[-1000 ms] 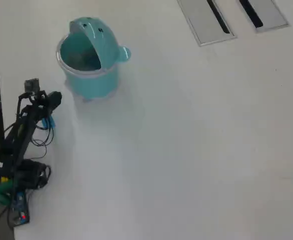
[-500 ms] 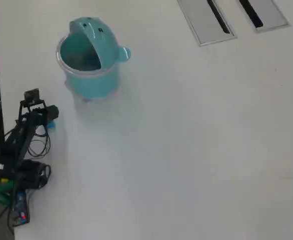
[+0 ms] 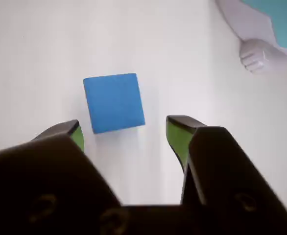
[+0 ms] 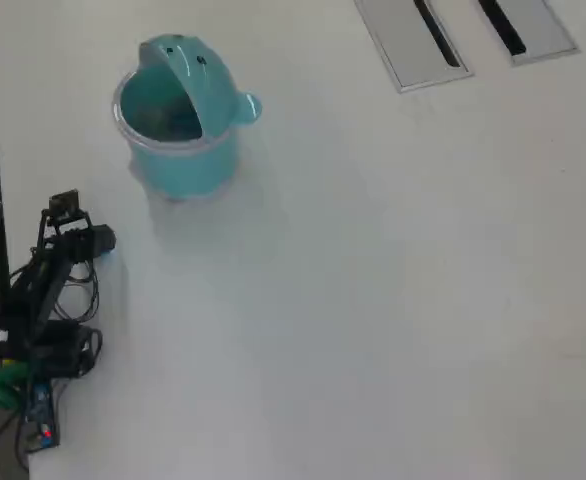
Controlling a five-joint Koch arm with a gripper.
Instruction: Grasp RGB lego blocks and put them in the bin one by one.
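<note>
In the wrist view a blue lego block [image 3: 114, 102] lies flat on the white table, just ahead of my gripper [image 3: 125, 126]. The gripper is open, and its green-padded fingertips [image 3: 177, 133] stand to either side of the block's near edge without touching it. Nothing is held. The light-teal bin [image 4: 178, 150] stands upright with its domed lid tipped back, up and right of the gripper [image 4: 103, 241] in the overhead view. A corner of the bin [image 3: 285, 14] shows at the top right of the wrist view. In the overhead view the arm hides the block.
The arm's base and cables [image 4: 33, 350] sit at the table's left edge, with dark floor beyond. Two flat grey slotted panels [image 4: 413, 40] lie at the top right. White tabletop [image 4: 373, 280] stretches to the right of the arm.
In the overhead view the gripper has drawn back from beside the bin, moving down and slightly left towards the arm's base and sinking towards the table.
</note>
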